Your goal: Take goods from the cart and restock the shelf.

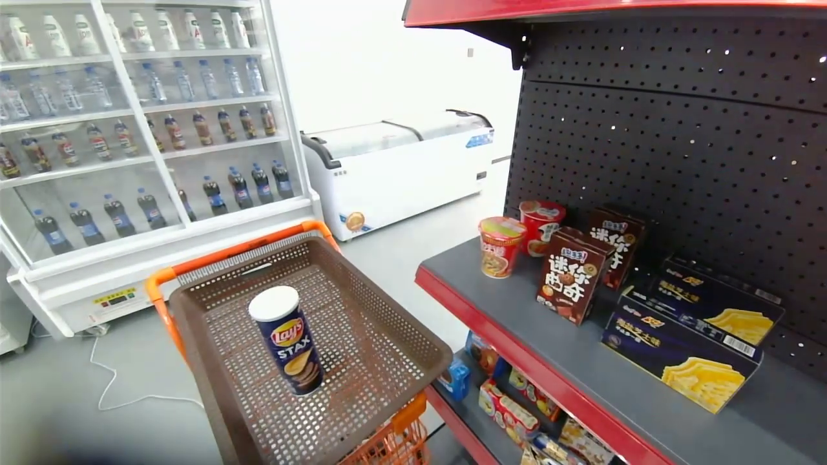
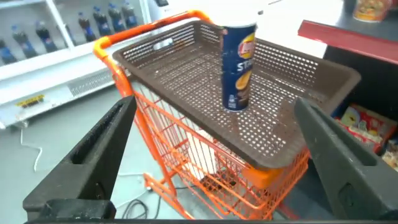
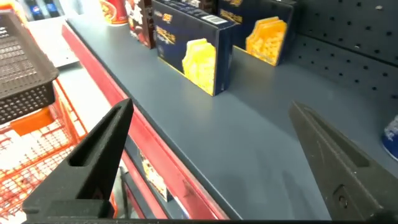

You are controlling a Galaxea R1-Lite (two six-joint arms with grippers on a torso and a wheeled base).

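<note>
Behind the work stand a glass-fronted drinks fridge (image 1: 136, 129) and a white chest freezer (image 1: 397, 171). From the head view we see an orange wire cart (image 1: 226, 255) whose brown perforated plastic basket (image 1: 378, 310) holds one tall blue cardboard crisp can with a white plastic lid (image 1: 287, 339), upright near the basket's middle. Beside the cart, the grey shelf board with a red front edge (image 1: 581, 368) already carries two paper noodle cups (image 1: 501, 245), two brown cardboard boxes (image 1: 572, 278) and two flat dark-blue cardboard boxes with yellow print (image 1: 685, 352), so we judge part of the restocking done.

From the left wrist view, the left pincer (image 2: 212, 111) is spread wide and holds nothing. The crisp can stands ahead of it, roughly in line with the gap between its fingers but beyond their tips, untouched.

From the right wrist view, the right pincer (image 3: 211, 107) is also wide and empty, poised over a bare stretch of the shelf board, with the dark-blue boxes ahead of it and apart from its fingers.

We judge the can to be the one item left to move that we can make out: it is not yet gripped, lifted or shelved. Whether the cart's lower basket holds more, we cannot tell.
</note>
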